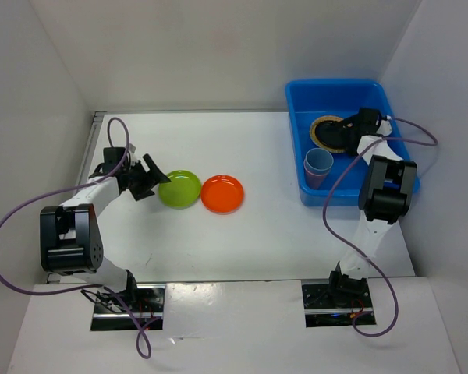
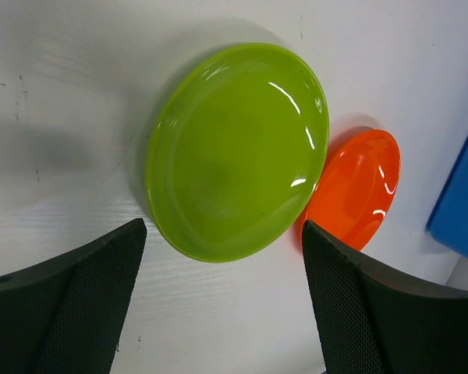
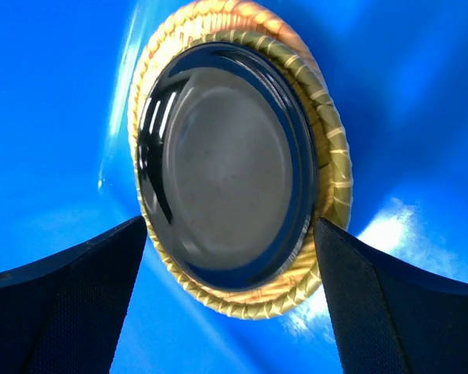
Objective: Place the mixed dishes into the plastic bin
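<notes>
Both open, empty, left claw (image 2: 222, 230) by lime plate (image 2: 238, 152), right claw (image 3: 230, 230) over black plate (image 3: 226, 164)

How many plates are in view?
4: green plate and orange plate on the table; black plate on a tan plate in the bin. More may hide beneath.

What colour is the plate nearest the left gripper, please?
That plate is lime green, clearest in the left wrist view.

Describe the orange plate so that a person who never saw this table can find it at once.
Find the blue bin at the far right of the table. To its left, two small round plates lie side by side on the white surface. The orange plate is the one nearer the bin; its neighbour, the green plate, lies farther left.
</notes>
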`<state>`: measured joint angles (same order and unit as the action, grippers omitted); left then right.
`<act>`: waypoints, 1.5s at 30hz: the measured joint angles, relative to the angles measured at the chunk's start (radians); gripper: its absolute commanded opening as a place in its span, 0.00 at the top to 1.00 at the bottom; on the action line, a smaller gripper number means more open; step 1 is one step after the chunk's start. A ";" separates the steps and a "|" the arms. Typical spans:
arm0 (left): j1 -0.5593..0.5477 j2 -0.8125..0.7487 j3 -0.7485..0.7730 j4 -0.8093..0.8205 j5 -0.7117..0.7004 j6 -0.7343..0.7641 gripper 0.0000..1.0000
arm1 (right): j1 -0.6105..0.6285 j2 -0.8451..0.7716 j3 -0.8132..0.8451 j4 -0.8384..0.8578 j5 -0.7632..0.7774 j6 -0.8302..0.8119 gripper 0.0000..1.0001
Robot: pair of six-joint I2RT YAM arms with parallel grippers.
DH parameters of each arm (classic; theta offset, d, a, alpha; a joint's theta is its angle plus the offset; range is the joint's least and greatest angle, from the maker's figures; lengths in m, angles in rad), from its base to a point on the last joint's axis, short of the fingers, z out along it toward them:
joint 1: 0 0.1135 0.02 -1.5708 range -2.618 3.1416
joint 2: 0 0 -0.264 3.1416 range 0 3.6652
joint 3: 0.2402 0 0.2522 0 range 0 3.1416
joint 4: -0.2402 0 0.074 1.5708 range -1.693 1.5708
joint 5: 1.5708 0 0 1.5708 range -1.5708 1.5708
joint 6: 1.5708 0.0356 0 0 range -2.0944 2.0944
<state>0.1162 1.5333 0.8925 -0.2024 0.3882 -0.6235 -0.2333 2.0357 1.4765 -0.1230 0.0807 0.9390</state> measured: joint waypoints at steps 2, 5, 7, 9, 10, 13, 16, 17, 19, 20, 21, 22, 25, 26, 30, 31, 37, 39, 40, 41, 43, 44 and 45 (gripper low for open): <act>-0.004 -0.001 -0.002 0.000 -0.009 -0.001 0.13 | -0.004 -0.001 0.022 -0.043 0.001 -0.021 0.06; -0.015 -0.005 -0.015 0.008 -0.030 -0.006 0.13 | -0.016 -0.019 0.010 -0.080 -0.013 -0.047 0.04; -0.023 -0.006 -0.033 0.025 -0.048 -0.011 0.13 | -0.023 -0.061 -0.048 -0.079 -0.028 -0.060 0.01; -0.032 -0.006 -0.063 0.052 -0.076 -0.016 0.13 | -0.032 -0.125 -0.126 -0.081 -0.054 -0.072 0.01; -0.035 -0.006 -0.077 0.060 -0.089 -0.019 0.13 | -0.034 -0.155 -0.151 -0.082 -0.068 -0.076 0.01; -0.039 0.000 -0.098 0.078 -0.109 -0.037 0.13 | -0.032 -0.238 -0.170 -0.081 -0.089 -0.096 0.01; -0.039 0.027 -0.098 0.113 -0.120 -0.043 0.15 | -0.031 -0.334 -0.169 -0.070 -0.100 -0.111 0.01; -0.039 0.039 -0.098 0.122 -0.121 -0.048 0.16 | -0.031 -0.366 -0.169 -0.067 -0.106 -0.117 0.01; -0.039 0.062 -0.098 0.142 -0.118 -0.065 0.21 | -0.031 -0.424 -0.162 -0.064 -0.124 -0.127 0.01; -0.039 0.069 -0.098 0.161 -0.119 -0.066 0.24 | -0.031 -0.451 -0.157 -0.063 -0.134 -0.130 0.01; -0.039 0.076 -0.098 0.174 -0.121 -0.071 0.26 | -0.030 -0.473 -0.154 -0.062 -0.148 -0.135 0.01; -0.039 0.085 -0.097 0.189 -0.118 -0.077 0.29 | -0.026 -0.499 -0.153 -0.059 -0.158 -0.140 0.01; -0.039 0.110 -0.096 0.231 -0.117 -0.097 0.41 | -0.022 -0.567 -0.153 -0.053 -0.211 -0.149 0.01; -0.039 0.118 -0.095 0.246 -0.114 -0.107 0.48 | -0.022 -0.591 -0.153 -0.049 -0.231 -0.153 0.01; -0.039 0.142 -0.096 0.277 -0.120 -0.127 0.71 | -0.002 -0.673 -0.153 -0.039 -0.299 -0.180 0.01; -0.040 0.147 -0.096 0.282 -0.124 -0.134 0.79 | 0.014 -0.695 -0.154 -0.032 -0.315 -0.195 0.01; -0.046 0.179 -0.069 0.305 -0.084 -0.142 1.00 | 0.174 -0.753 -0.143 0.004 -0.430 -0.285 0.01; -0.048 0.177 -0.047 0.291 -0.076 -0.137 1.00 | 0.235 -0.749 -0.130 0.002 -0.472 -0.319 0.01; -0.048 0.172 -0.035 0.275 -0.072 -0.136 1.00 | 0.270 -0.746 -0.120 0.001 -0.499 -0.338 0.01; -0.048 0.163 -0.023 0.259 -0.068 -0.133 1.00 | 0.299 -0.740 -0.110 -0.001 -0.519 -0.355 0.01; -0.048 0.125 0.004 0.216 -0.050 -0.122 1.00 | 0.347 -0.724 -0.088 0.001 -0.570 -0.381 0.01; -0.046 0.100 0.024 0.196 -0.032 -0.113 1.00 | 0.368 -0.716 -0.080 0.003 -0.598 -0.391 0.01; -0.045 0.078 0.047 0.182 -0.007 -0.108 1.00 | 0.388 -0.704 -0.076 0.007 -0.630 -0.401 0.01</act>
<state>0.0708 1.6115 0.9398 -0.0200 0.3809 -0.7319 0.1547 1.3319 1.4006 -0.1162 -0.5495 0.5381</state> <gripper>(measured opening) 0.014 0.985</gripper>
